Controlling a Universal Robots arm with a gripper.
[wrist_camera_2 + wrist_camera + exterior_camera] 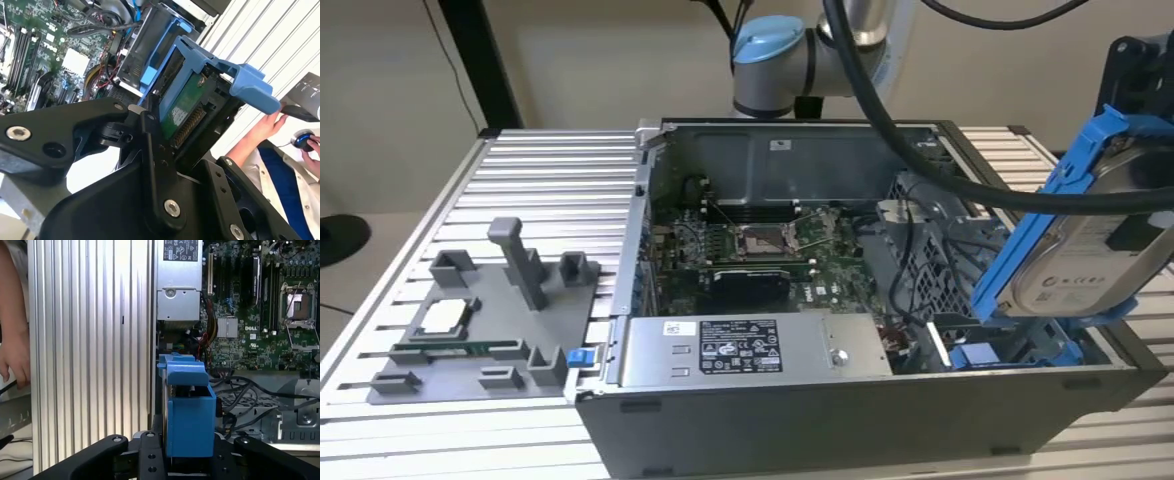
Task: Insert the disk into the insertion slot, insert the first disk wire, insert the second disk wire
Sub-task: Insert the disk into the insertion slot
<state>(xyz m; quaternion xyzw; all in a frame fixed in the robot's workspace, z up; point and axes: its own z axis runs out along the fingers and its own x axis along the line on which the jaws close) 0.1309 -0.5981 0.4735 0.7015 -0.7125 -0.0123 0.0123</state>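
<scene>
Black cables (250, 385), perhaps across insertion slot (937, 285)

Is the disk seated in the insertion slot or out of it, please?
Out: the gripper holds the disk tilted above the insertion slot, not inside it.

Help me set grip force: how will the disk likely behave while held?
Probably stiff: the disk is a flat silver slab in a blue carrier frame. Likely heavy for its size. Its exposed circuit board looks fragile, and smooth plastic might slip in the end effector.

Ribbed aluminium table (520, 160), open computer case (854, 420), grey fixture tray (494, 330)
</scene>
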